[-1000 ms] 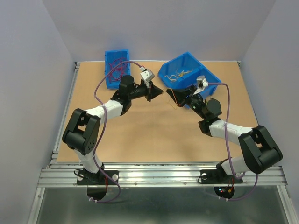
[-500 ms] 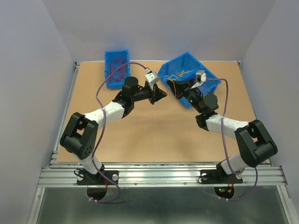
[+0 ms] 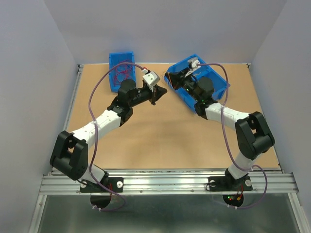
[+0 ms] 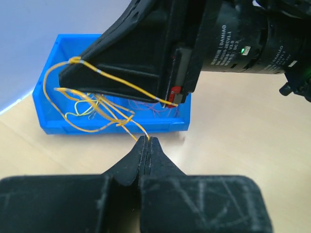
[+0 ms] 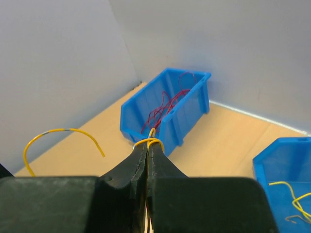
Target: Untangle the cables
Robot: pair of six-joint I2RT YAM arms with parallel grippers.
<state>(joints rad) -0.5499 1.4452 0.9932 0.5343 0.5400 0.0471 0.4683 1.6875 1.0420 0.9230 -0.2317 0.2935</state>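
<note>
Thin, curly yellow cables [image 4: 103,103] are looping in a tangle, stretching between the left gripper [image 4: 146,141] and right gripper [image 5: 147,147], the 2 pinching strands tightly.

Left arm [image 3: 104,119] and right arm [image 3: 221,112]: white tubular links joined by rounded black joint housings [image 3: 70,154]. A thin purple cable [image 3: 95,90] runs externally along each arm. A small light-grey camera module [image 3: 150,77] is fitted at the wrist. Left gripper [image 4: 147,141] and right gripper [image 5: 147,146]: matte black, wedge-shaped fingers with scratched surfaces. The black cylindrical motor housing [image 4: 228,39] carries white "DAMIAO" lettering, a green indicator light [image 4: 241,50] and a red tab [image 4: 176,91].
</note>
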